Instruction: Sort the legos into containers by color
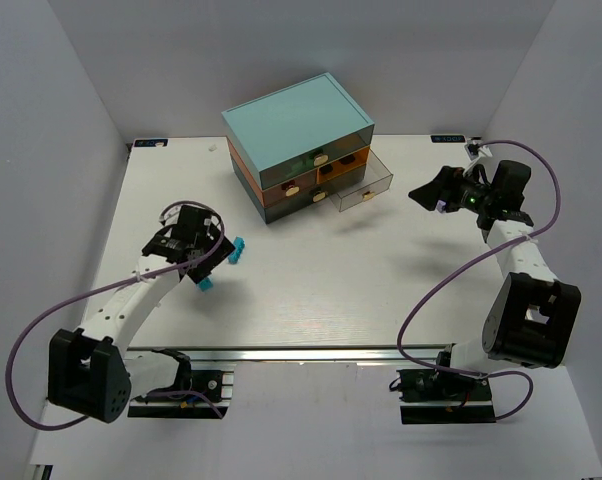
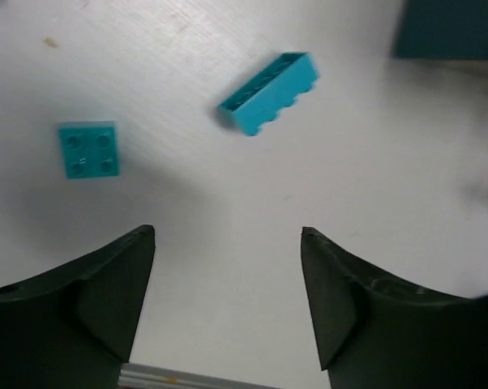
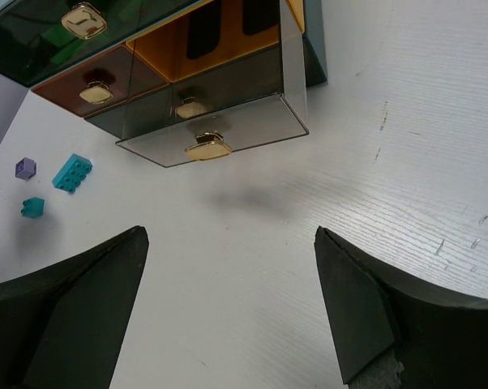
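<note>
Two cyan legos lie on the white table by my left gripper (image 1: 213, 262): a long brick (image 2: 270, 93) and a small square one (image 2: 88, 149). Both lie ahead of the fingers, apart from them. The gripper (image 2: 228, 235) is open and empty. The top view shows them too, the long brick (image 1: 238, 246) and the small one (image 1: 205, 284). My right gripper (image 3: 232, 235) is open and empty, high over bare table in front of a pulled-out clear drawer (image 3: 209, 147) of the chest (image 1: 296, 125). A lilac lego (image 3: 25, 168) lies far left in the right wrist view.
The chest has a light-teal top, and its other drawers (image 1: 301, 185) are pushed in, teal and orange with tan knobs. Green shapes show through the top teal drawer (image 3: 66, 36). White walls enclose the table on three sides. The pulled-out drawer (image 1: 366, 182) juts toward my right gripper (image 1: 426, 195).
</note>
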Available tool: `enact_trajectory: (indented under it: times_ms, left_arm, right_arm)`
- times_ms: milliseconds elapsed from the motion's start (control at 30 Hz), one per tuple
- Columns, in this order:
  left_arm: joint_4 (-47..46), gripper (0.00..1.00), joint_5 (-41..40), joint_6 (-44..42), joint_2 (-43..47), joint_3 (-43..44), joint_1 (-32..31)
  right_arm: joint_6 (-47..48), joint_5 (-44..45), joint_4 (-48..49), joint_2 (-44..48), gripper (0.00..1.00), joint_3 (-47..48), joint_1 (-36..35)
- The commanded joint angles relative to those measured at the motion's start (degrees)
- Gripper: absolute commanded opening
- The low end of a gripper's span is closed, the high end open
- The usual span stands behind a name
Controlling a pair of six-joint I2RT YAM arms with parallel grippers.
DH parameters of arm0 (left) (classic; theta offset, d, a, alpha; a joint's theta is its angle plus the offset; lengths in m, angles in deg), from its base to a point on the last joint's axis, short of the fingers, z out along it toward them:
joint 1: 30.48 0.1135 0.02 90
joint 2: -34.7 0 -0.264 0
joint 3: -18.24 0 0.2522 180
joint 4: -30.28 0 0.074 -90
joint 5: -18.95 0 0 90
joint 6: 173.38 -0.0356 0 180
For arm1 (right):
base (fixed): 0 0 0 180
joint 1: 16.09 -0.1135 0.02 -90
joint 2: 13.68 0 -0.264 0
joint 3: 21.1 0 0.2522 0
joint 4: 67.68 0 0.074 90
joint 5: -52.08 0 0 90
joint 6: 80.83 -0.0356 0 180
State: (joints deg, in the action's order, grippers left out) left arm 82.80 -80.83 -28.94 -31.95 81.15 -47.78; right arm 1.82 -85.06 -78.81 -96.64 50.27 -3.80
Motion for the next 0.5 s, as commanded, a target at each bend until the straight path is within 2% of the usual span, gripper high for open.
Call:
enact_trajectory:
  times_ms: [0,233,467]
  left_arm:
    - [7.6,0.84,-2.3,-0.1,-2.1,-1.3,0.8]
    - [9.6,0.95,-9.7,-2.0,-11.3,-0.1,0.8]
    - [7.4,0.96,-12.5,-5.2,-20.5,2.7,1.8]
  right_arm:
    - [-0.1,-0.9,-0.3,0.6,0.89,1.6,0.1]
    - [-0.2,-0.9,-0.6,1.0,0.89,1.0,0.1]
    - [-0.6,-0.8,-0.7,2.1,0.89,-0.5,0.0]
